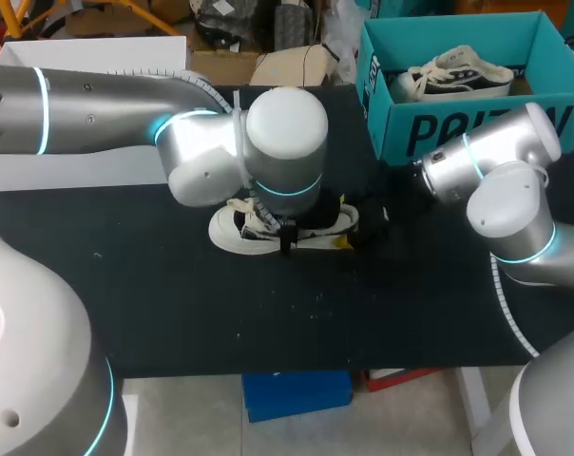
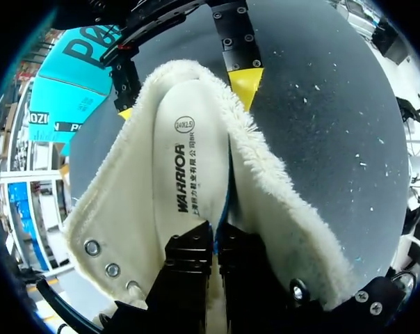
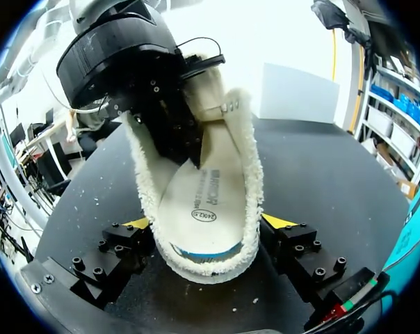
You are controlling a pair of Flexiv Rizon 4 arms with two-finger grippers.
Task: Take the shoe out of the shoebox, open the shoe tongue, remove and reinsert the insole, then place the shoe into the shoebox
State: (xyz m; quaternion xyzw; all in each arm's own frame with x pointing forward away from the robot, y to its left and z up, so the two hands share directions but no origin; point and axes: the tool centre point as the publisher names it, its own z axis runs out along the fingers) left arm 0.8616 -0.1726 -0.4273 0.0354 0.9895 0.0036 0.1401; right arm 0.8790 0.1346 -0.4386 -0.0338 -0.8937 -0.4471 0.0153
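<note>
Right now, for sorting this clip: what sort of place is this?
Probably a robot test bench in a lab: the left arm and right arm handle a shoe and its insole on a black table, beside a teal shoebox holding a second shoe.

Fluffy fleece-lined shoe [image 3: 250, 163]; smooth matt insole [image 3: 199, 198]; matt black table [image 1: 173, 304]

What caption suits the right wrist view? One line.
With right gripper clamping the shoe at its heel, left gripper pinches the insole.
</note>
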